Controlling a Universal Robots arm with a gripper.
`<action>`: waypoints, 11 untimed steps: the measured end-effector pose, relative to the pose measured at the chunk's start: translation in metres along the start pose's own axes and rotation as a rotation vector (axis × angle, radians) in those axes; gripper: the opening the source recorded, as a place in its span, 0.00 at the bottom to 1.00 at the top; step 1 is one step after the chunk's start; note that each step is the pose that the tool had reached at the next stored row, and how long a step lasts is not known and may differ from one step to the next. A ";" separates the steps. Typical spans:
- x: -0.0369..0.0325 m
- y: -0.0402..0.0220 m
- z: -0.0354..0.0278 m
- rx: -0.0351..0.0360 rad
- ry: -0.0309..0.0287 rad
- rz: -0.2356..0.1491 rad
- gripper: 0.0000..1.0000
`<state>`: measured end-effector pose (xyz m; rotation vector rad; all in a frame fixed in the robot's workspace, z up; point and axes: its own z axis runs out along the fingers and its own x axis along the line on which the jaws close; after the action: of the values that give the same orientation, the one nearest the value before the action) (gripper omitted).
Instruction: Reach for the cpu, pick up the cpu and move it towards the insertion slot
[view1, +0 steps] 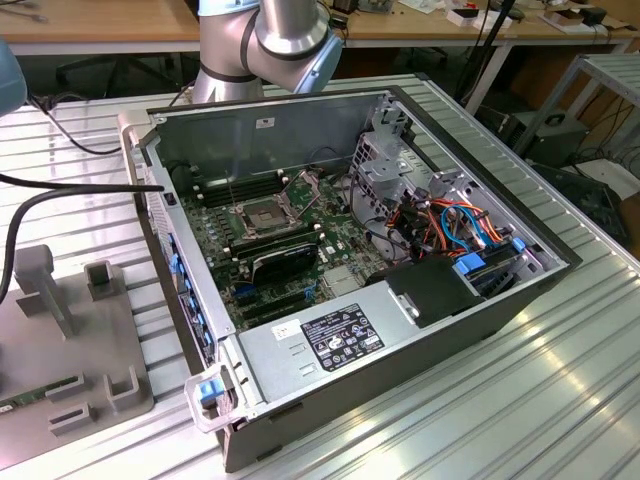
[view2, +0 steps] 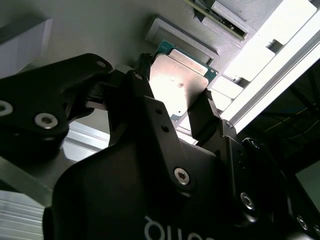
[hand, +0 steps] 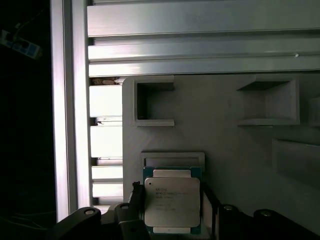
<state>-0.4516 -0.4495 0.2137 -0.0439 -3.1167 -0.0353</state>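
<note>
On the exterior view's left lies a grey plastic fixture plate (view1: 28, 350). Rightward, the silver-framed square insertion slot (view1: 262, 215) sits inside an open metal computer case (view1: 250, 125). In both wrist views, black fingers (view2: 201, 117) (hand: 136, 192) clench the thin silvery-beige square cpu (view2: 182, 82) (hand: 172, 205) over that plate.

Table (view1: 560, 390): silver ribbed aluminium slats.
Towards the exterior view's right: open computer case (view1: 260, 140), resting on its side.
Towards the exterior view's left: grey fixture plate (view1: 110, 345), flat on the slats just beside the case.
</note>
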 end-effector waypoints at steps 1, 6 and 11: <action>0.0000 0.0000 0.0000 -0.0001 0.0000 0.000 0.55; 0.0001 0.0000 -0.0025 0.0000 0.0001 0.000 0.55; 0.0002 0.0002 -0.0079 0.0000 0.0001 0.000 0.55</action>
<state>-0.4516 -0.4495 0.2216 -0.0439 -3.1166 -0.0353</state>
